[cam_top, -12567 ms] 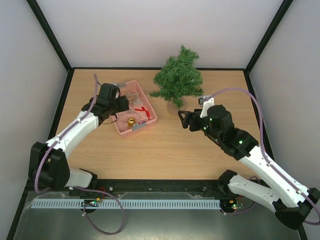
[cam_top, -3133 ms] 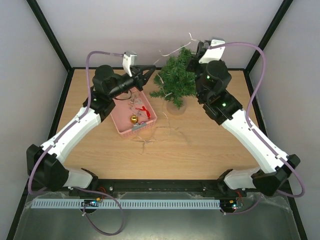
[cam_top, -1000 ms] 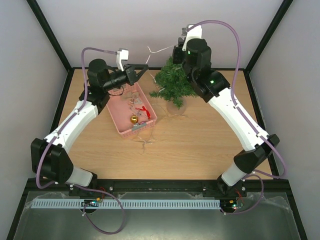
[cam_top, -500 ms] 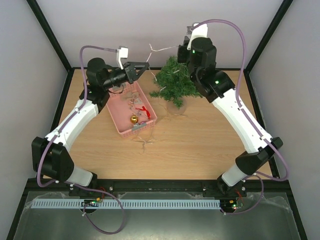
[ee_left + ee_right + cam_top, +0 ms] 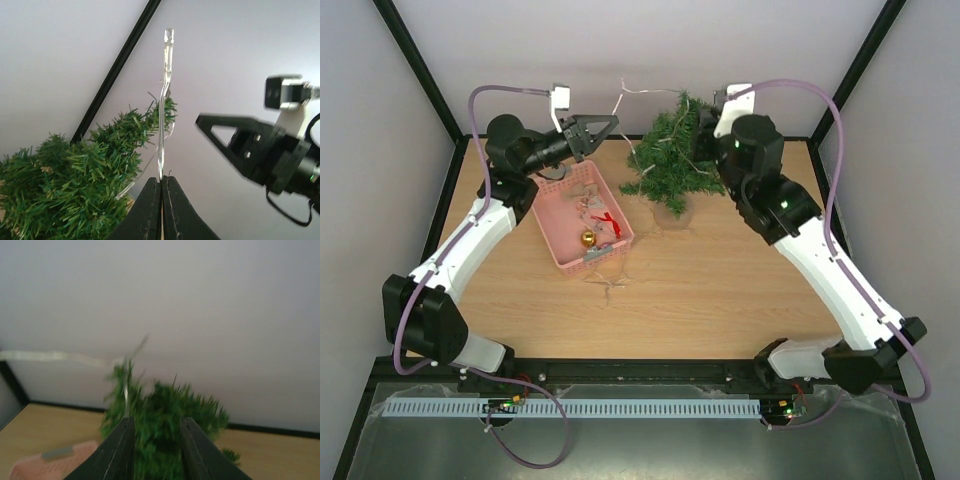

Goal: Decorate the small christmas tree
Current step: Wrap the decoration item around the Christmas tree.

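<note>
– Left wrist: left gripper (image 5: 161, 180) is clenched on the string (image 5: 164, 95), whose end sticks up beside the tree (image 5: 75, 170) tip.
– And the right gripper (image 5: 155, 421)?
– Jaws parted, nothing between them, just right of the tree. That stands far middle on the table (image 5: 720, 290), right of the basket (image 5: 565, 262).
– What could go wrong?
– The string looks caught in the branches. Pull it left too hard and the light tree may tip or slide. The right fingers could shove it too.

Upright small christmas tree (image 5: 672, 165), pale string (image 5: 162, 125)
</note>
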`<action>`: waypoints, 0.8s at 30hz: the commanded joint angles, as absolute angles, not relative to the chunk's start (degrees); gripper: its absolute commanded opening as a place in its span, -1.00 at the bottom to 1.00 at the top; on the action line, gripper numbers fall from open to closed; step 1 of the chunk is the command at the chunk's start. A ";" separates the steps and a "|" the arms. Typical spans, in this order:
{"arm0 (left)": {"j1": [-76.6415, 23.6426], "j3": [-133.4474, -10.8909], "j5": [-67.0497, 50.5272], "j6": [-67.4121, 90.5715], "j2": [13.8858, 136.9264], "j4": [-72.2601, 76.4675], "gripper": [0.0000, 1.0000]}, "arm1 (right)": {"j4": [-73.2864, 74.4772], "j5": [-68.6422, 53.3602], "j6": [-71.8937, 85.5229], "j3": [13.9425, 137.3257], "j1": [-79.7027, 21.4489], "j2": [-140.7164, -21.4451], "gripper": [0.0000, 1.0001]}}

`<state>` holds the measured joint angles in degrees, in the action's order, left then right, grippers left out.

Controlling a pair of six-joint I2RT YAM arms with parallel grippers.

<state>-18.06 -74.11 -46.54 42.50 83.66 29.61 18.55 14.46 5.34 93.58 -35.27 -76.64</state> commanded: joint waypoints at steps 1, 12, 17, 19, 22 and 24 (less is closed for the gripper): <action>-17.86 -76.09 -47.33 43.72 83.07 33.53 -0.95 | 10.92 4.22 10.20 84.05 -35.13 -72.92 -0.55; -17.97 -75.71 -46.78 45.17 82.40 34.81 -0.95 | -6.44 2.49 17.18 79.31 -35.09 -77.09 -0.58; -17.93 -75.98 -46.76 45.18 82.44 34.72 -0.95 | -3.81 7.24 17.32 82.94 -35.09 -80.79 -0.72; -17.97 -75.95 -46.84 45.13 82.36 34.57 -0.95 | -2.73 8.62 17.28 83.24 -35.13 -80.71 -0.85; -17.94 -76.04 -46.76 44.74 82.27 34.21 -0.95 | -0.37 11.57 17.10 83.23 -35.09 -78.93 -0.96; -17.98 -76.26 -46.57 44.36 82.18 33.91 -0.95 | 1.47 13.98 16.66 83.28 -35.14 -77.23 -0.97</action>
<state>-18.09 -74.37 -46.48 45.21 83.66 32.23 -1.28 8.12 16.82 81.06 -35.24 -80.66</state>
